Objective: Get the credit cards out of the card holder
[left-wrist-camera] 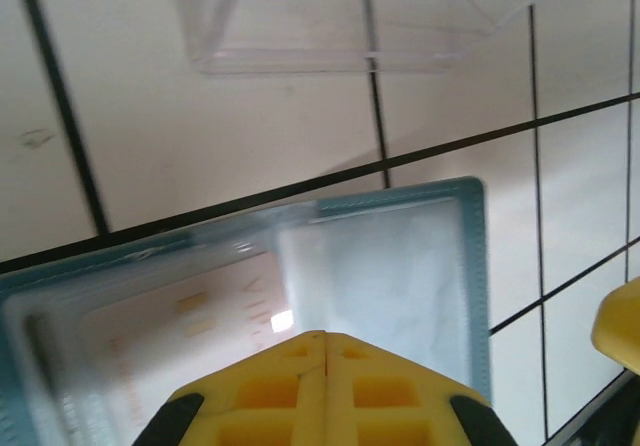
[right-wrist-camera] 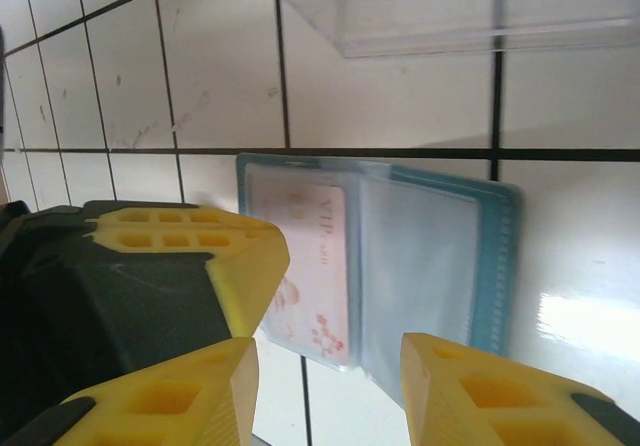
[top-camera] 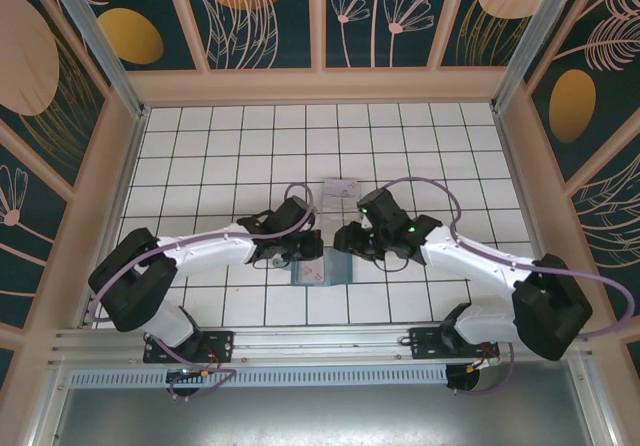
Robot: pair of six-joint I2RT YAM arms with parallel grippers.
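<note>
The teal-blue card holder (top-camera: 336, 273) lies open and flat on the white tiles between my two grippers. Its clear inner sleeves show in the right wrist view, where a pale credit card (right-wrist-camera: 310, 266) with pink print and "VIP" lettering sits in the left sleeve of the card holder (right-wrist-camera: 440, 256). My left gripper (left-wrist-camera: 325, 336) is shut, with its tip over the card holder (left-wrist-camera: 400, 266) at the edge of that credit card (left-wrist-camera: 190, 336). My right gripper (right-wrist-camera: 330, 371) stands open at the card holder's near edge, nothing between its fingers.
A clear plastic tray (top-camera: 342, 188) stands about one tile beyond the card holder, also seen as the tray (left-wrist-camera: 360, 26) in the left wrist view. Wooden walls (top-camera: 135, 126) ring the tiled floor. Both arms crowd the middle of the floor.
</note>
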